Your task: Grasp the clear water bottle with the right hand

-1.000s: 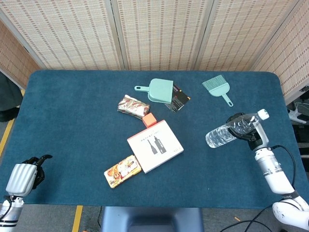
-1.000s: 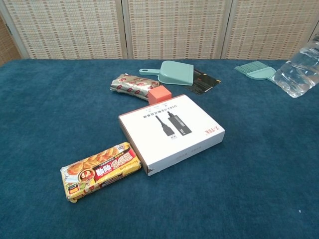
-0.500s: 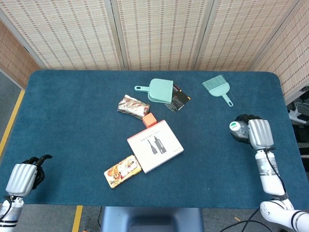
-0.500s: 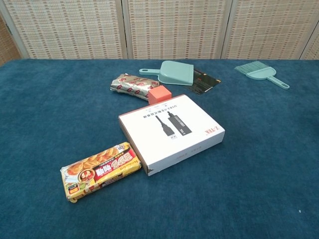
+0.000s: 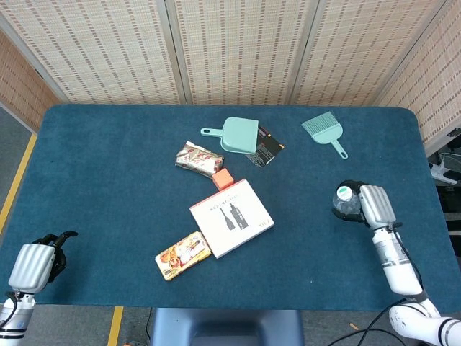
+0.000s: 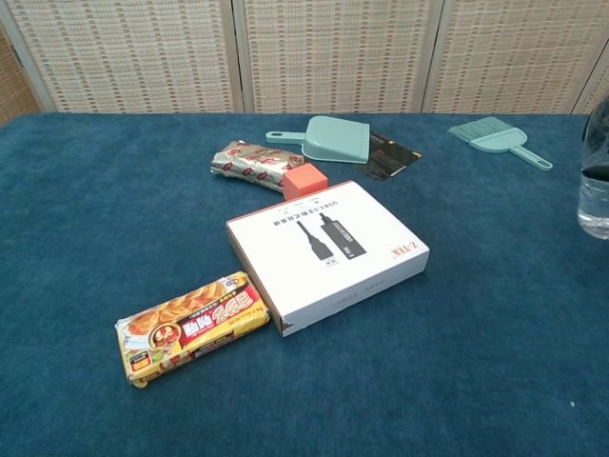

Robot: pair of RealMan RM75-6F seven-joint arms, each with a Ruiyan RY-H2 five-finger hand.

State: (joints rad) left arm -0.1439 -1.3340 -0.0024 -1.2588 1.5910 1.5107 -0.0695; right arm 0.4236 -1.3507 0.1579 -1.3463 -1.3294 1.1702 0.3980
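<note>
The clear water bottle point(image 5: 345, 203) stands upright at the table's right side, its white cap facing the head camera. My right hand point(image 5: 376, 206) grips it from the right, fingers wrapped around its body. In the chest view only the bottle's lower part point(image 6: 595, 193) shows at the right edge; whether its base touches the cloth I cannot tell. My left hand point(image 5: 33, 264) hangs at the table's front left corner with its fingers curled in, holding nothing.
A white box point(image 5: 231, 217) lies mid-table with an orange block point(image 5: 223, 179), a snack bar point(image 5: 198, 158) and a biscuit pack point(image 5: 183, 254) around it. A mint dustpan point(image 5: 239, 135), a black card point(image 5: 268, 148) and a mint brush point(image 5: 324, 131) lie further back.
The right hand turned the bottle from lying slanted to upright, then shifted a little left and toward the front with it. The left hand has not moved.
</note>
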